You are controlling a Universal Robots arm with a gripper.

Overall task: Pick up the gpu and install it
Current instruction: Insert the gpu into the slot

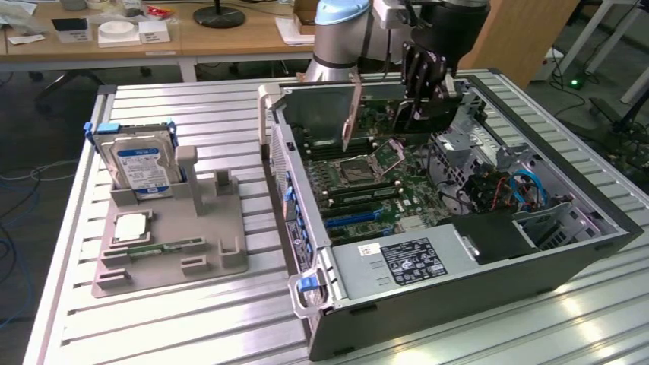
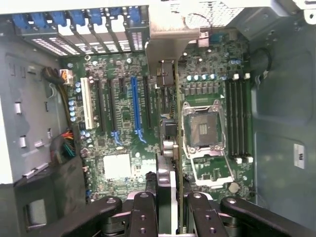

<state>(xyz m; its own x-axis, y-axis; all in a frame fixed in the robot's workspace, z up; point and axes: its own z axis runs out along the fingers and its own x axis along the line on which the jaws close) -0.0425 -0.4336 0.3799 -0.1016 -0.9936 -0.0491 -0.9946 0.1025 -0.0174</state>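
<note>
The gpu [image 1: 390, 114] hangs on edge above the open computer case [image 1: 457, 296], over the motherboard [image 1: 370, 190]. It is a green board with a black cooler and a silver end bracket [image 1: 351, 114] that points toward the case's back wall. My gripper [image 1: 424, 91] is shut on the card's top edge. In the wrist view the gpu [image 2: 168, 131] runs edge-on between my black fingers [image 2: 143, 215], and my gripper [image 2: 170, 210] clamps it. The card floats above the board between the blue slot [image 2: 136, 106] and the processor socket [image 2: 202, 128].
On the exterior view's left, a grey fixture tray [image 1: 203, 251] holds a silver hard drive [image 1: 142, 163], a processor [image 1: 132, 226] and a memory stick [image 1: 163, 249]. A power supply [image 1: 406, 262] and drive cage [image 1: 507, 228] occupy the case's near end. Desks stand behind.
</note>
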